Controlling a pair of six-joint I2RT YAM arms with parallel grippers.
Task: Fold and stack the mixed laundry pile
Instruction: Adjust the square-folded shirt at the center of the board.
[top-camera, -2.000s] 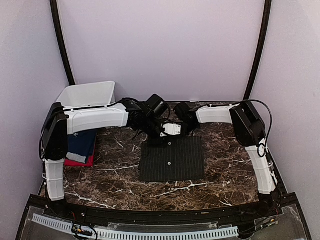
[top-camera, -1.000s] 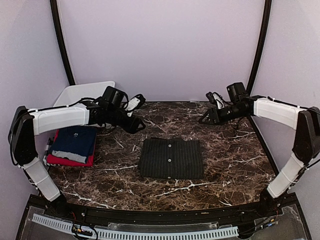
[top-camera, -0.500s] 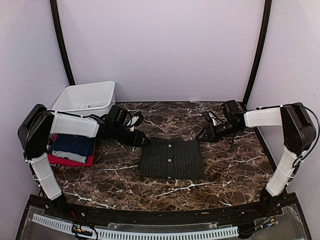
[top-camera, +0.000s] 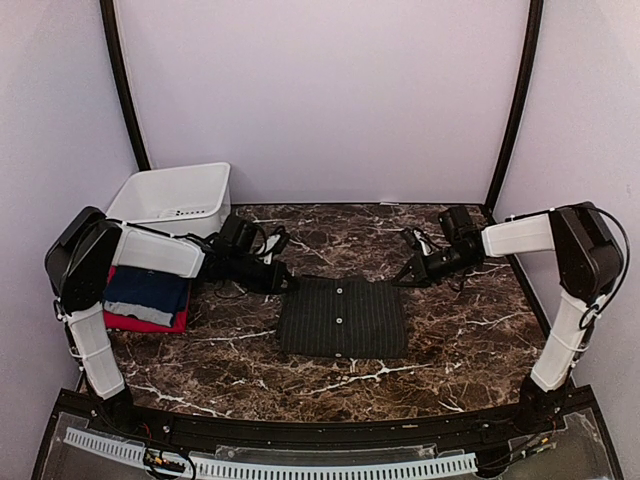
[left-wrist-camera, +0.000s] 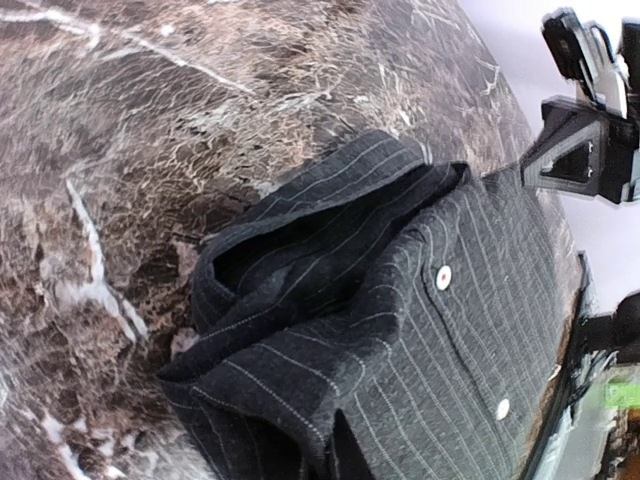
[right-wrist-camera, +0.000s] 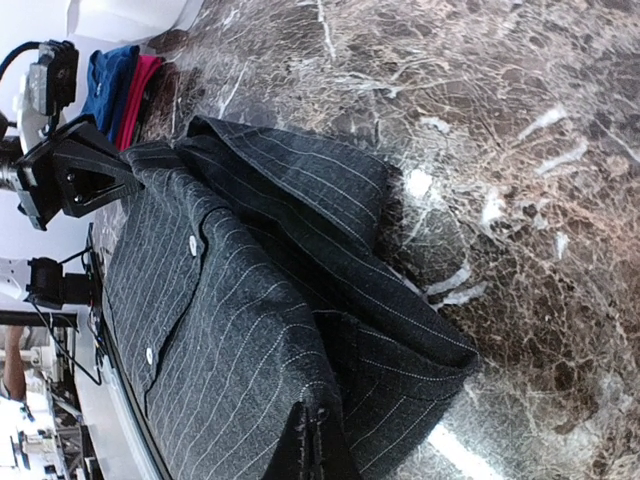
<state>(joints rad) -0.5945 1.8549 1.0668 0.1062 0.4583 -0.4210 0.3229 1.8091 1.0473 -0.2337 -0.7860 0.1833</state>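
left end effector, right end effector – pinching pinstriped shirt corners | tips mostly hidden

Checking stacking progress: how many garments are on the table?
3: pinstriped shirt folded at centre; navy T-shirt stacked on red T-shirt at left. Others may hide underneath.

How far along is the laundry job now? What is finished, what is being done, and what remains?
Done: the navy T-shirt lies folded on the red T-shirt, stacked at the left of the table. In hand: the pinstriped shirt is folded at the centre, and the left gripper and right gripper each pinch a far corner. Left: laying it flat at the centre and letting go.
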